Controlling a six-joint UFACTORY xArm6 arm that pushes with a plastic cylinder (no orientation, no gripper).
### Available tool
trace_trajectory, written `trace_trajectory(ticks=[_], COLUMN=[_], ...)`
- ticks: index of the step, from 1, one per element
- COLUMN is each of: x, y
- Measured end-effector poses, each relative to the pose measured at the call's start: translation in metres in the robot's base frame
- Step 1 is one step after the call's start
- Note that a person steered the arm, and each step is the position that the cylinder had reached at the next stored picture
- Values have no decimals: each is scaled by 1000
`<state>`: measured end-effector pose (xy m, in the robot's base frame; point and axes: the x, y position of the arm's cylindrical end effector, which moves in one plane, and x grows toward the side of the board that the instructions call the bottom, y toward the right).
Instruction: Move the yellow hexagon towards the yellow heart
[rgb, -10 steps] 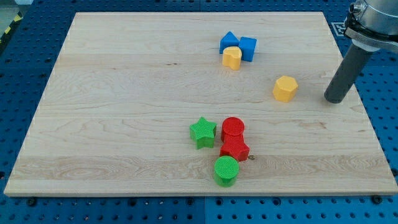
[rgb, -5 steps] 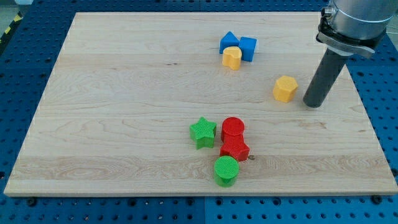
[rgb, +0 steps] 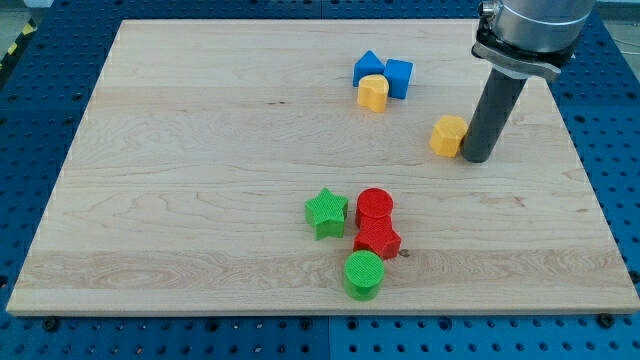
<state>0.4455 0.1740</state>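
Observation:
The yellow hexagon (rgb: 448, 135) lies on the wooden board at the view's right. My tip (rgb: 474, 156) touches its right side. The yellow heart (rgb: 373, 93) lies up and to the left of the hexagon, against a blue triangle (rgb: 367, 66) and a blue cube (rgb: 398, 77). The rod rises from the tip toward the view's top right.
A green star (rgb: 326, 213), a red cylinder (rgb: 375, 208), a red block (rgb: 377, 240) of unclear shape and a green cylinder (rgb: 364, 274) cluster at the lower middle. The board's right edge (rgb: 580, 170) is to the right of my tip.
My tip has moved left from the board's right side, reached the yellow hexagon and pushed it a little to the left and up.

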Motion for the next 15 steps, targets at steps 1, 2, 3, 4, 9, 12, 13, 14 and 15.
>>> trace_trajectory(ticks=[1,2,3,4,9,12,13,14,15], x=[-6,-8,-9,-9,-22,-50,-38,-4,12], y=[-1,-2,-3,-5,-87,-124,-125,-125,-125])
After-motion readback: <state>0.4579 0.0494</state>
